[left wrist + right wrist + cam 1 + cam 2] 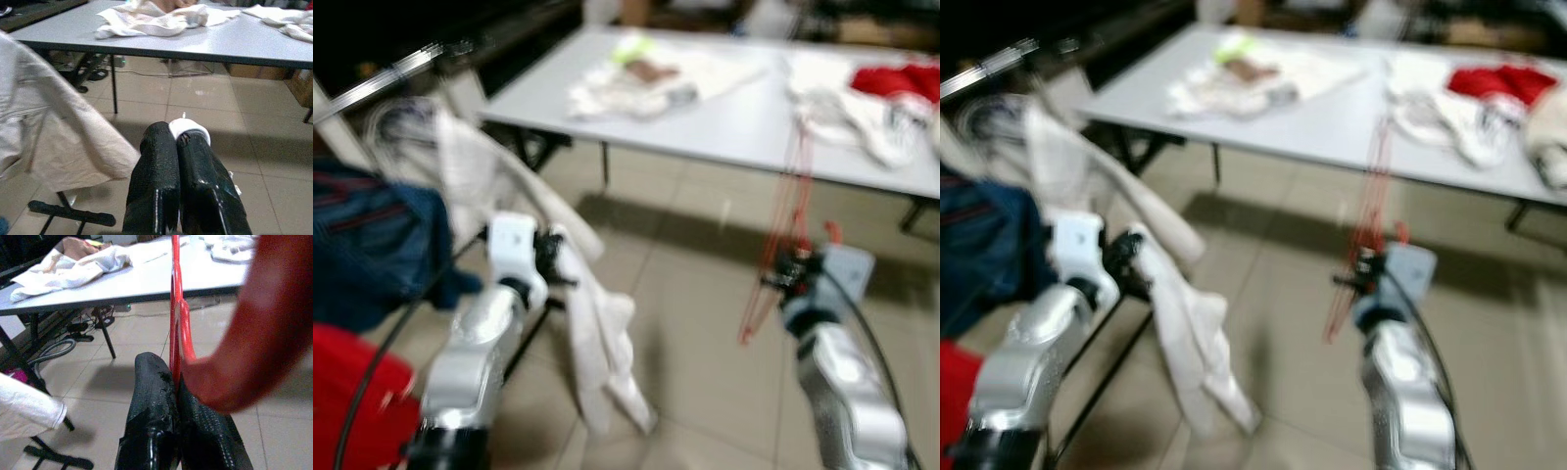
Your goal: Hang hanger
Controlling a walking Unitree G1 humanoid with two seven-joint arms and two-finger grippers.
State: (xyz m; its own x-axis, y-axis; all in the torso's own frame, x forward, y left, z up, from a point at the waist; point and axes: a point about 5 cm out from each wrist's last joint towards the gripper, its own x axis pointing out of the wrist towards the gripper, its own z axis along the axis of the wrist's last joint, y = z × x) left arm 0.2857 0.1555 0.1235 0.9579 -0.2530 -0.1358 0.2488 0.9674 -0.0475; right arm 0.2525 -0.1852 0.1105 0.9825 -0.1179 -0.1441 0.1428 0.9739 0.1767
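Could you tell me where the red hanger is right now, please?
The red hanger is clamped in the right gripper, held up over the tiled floor on the robot's right, just in front of the grey table.

Counts in front of you: one hanger, one table, two grippers.

You have one red hanger [781,245], one grey table [744,122] bearing two heaps of white clothes plus one red garment [899,80], one white garment [592,323] draped at your left, another held in your left gripper, and two grippers [177,147] [172,382].

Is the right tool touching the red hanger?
Touching. In the right wrist view the right tool has its two black fingers closed on the thin frame of the red hanger, with no gap between them.
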